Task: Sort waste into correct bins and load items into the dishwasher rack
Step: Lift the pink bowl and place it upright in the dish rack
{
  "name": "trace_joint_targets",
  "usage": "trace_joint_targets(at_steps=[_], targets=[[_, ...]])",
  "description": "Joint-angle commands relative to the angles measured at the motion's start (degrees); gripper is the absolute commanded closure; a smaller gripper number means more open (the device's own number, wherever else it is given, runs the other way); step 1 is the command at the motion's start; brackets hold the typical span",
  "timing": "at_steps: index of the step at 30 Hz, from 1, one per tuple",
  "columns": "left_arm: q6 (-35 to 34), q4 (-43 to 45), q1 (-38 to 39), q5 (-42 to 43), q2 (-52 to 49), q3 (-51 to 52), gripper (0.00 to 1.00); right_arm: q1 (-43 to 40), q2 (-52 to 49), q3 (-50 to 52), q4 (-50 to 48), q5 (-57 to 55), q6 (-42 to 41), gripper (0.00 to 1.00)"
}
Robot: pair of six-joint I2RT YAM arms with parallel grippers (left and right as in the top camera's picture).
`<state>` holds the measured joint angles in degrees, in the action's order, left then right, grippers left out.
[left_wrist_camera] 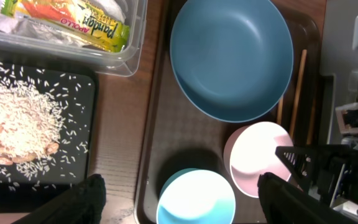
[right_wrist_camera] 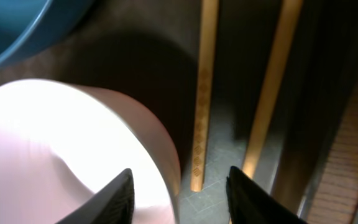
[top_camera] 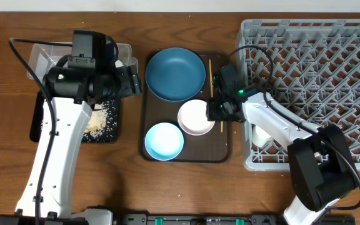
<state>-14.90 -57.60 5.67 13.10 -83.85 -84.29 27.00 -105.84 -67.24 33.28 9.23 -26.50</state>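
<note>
Okay, your right gripper (right_wrist_camera: 182, 196) hangs spread, one of the chopsticks (right_wrist_camera: 204, 93) ending between its fingers, white bowl's rim also between them (left gripper (left_wrist_camera: 182, 198) spread too, pale blue bowl (left_wrist_camera: 197, 186) between its fingers)

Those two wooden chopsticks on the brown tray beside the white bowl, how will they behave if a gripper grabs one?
The chopsticks look thin, stiff and light, so one should lift easily but may pivot if pinched off-centre. Lying flat on the brown tray beside the white bowl, they could roll or slide when nudged.
</note>
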Motion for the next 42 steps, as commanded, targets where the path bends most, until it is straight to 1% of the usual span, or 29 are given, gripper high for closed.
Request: trace_joint_targets(at_steps=[1, 2, 3, 5, 7, 8, 15, 18, 21, 24, 26, 30, 33, 34, 37, 42], targets=[[0.46, 0.0, -0.24, -0.74, -0.39, -0.33, 0.17, 0.55, 0.04, -1.07, -0.28, -0.17, -0.46, 0.67], [0.46, 0.0, -0.24, -0.74, -0.39, -0.33, 0.17, 0.57, 0.02, -1.07, -0.28, -0.17, -0.46, 0.71], [0.48, 0.0, -0.24, -0.74, -0.39, -0.33, 0.16, 0.57, 0.02, -1.07, -0.28, -0.17, -0.46, 0.79], [0.46, 0.0, -0.24, -0.74, -0.39, -0.33, 0.16, 0.57, 0.02, -1.07, -0.24, -0.17, -0.46, 0.99], [0.46, 0.02, -0.24, -0.74, -0.39, -0.33, 0.15, 0.57, 0.02, -1.07, -0.09, -0.15, -0.46, 0.99], [0.46, 0.0, -0.24, -0.74, -0.39, -0.33, 0.12, 0.57, 0.02, -1.07, -0.04, 0.04, -0.46, 0.99], [0.46, 0.0, -0.24, -0.74, -0.39, -0.33, 0.11, 0.33, 0.94, -2.01, 2.01, 1.81, 0.39, 0.99], [0.48, 0.0, -0.24, -0.74, -0.39, -0.33, 0.11, 0.28, 3.58, -5.42, 6.75, 2.25, 4.02, 0.99], [0.46, 0.0, -0.24, -0.74, -0.39, -0.33, 0.11, 0.24, 7.67, -10.19, 13.44, -0.13, 8.22, 0.99], [0.46, 0.0, -0.24, -0.74, -0.39, -0.33, 0.11, -0.61, 12.35, -14.58, 19.06, -7.13, 9.86, 0.99], [0.46, 0.0, -0.24, -0.74, -0.39, -0.33, 0.11, -1.6, 15.37, -16.37, 20.39, -13.9, 9.88, 0.99], [0.46, 0.0, -0.24, -0.74, -0.39, -0.33, 0.11, -4.44, 20.04, -16.79, 18.49, -34.32, 9.81, 0.99], [0.48, 0.0, -0.24, -0.74, -0.39, -0.33, 0.11, -6.43, 20.15, -16.7, 14.64, -49.59, 10.19, 0.99], [0.46, 0.0, -0.24, -0.74, -0.39, -0.33, 0.11, -7.13, 19.54, -16.61, 12.61, -53.24, 11.56, 0.99], [0.46, 0.0, -0.24, -0.74, -0.39, -0.33, 0.11, -8.92, 17.0, -16.59, 6.71, -58.73, 16.94, 0.99], [0.46, 0.0, -0.24, -0.74, -0.39, -0.33, 0.1, -11.32, 9.88, -16.59, -3.45, -66.14, 28.13, 0.99]])
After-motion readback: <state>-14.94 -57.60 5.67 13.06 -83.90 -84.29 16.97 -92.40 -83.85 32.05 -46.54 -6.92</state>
